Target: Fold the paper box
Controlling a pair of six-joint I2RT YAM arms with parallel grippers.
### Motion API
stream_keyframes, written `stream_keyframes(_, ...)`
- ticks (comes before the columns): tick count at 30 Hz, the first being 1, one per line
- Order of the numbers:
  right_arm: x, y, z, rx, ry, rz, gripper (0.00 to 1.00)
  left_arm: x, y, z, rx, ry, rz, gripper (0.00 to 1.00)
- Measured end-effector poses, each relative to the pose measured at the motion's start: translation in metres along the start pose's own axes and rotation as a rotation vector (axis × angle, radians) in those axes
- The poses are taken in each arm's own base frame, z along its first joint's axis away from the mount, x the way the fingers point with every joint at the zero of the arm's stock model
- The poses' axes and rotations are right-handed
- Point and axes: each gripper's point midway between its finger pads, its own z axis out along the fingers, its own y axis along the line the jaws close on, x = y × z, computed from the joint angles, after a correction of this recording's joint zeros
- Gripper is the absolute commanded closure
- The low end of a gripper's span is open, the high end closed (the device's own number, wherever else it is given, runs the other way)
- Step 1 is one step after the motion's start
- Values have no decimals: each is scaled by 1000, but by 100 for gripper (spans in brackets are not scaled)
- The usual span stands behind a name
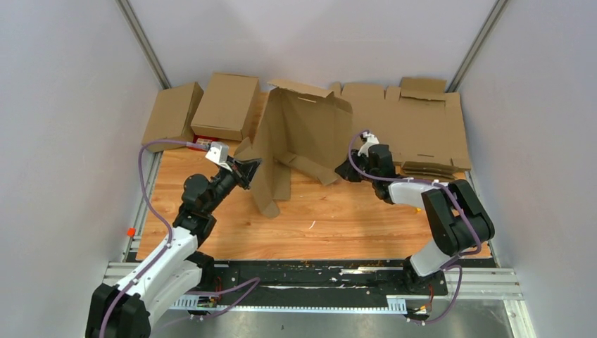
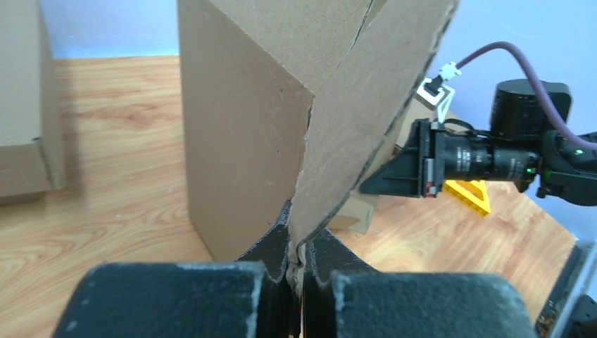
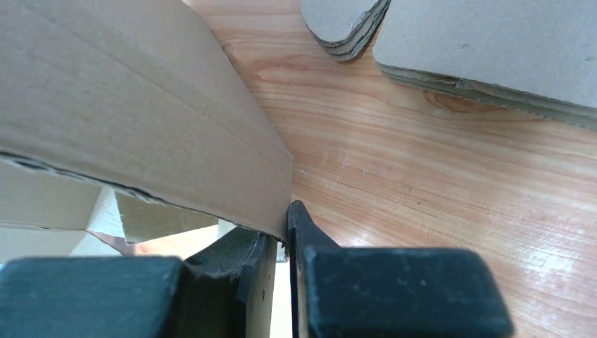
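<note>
While the box (image 1: 299, 137) stands half-opened near the middle of the table (image 1: 366, 222), tilted with flaps sticking up and out, both arms have hold of it. The left gripper (image 1: 248, 169) is closed on a flap edge at the box's left side; the left wrist view shows the cardboard pinched between its two dark fingers (image 2: 271, 260). The right gripper (image 1: 345, 169) is clamped on the lower edge of a panel on the box's right side, the corner of the board caught between its fingers (image 3: 303, 225). Just behind the right gripper lies a stack of flat sheets (image 1: 422, 130). Two closed cartons (image 1: 225, 105) sit side by side at the back left, across the box from the stack.
</note>
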Motion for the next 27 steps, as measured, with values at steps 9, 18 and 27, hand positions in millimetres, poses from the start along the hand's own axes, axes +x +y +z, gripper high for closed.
stream_keyframes(9,-14,3,-2,-61,-22,307,95,-2,17,-9,-113,3,21,100)
stream_keyframes(18,-34,7,-1,-56,-85,538,91,2,-5,-2,11,0,30,100)
stream_keyframes(27,-34,3,7,52,-148,593,90,5,-52,1,239,-22,50,100)
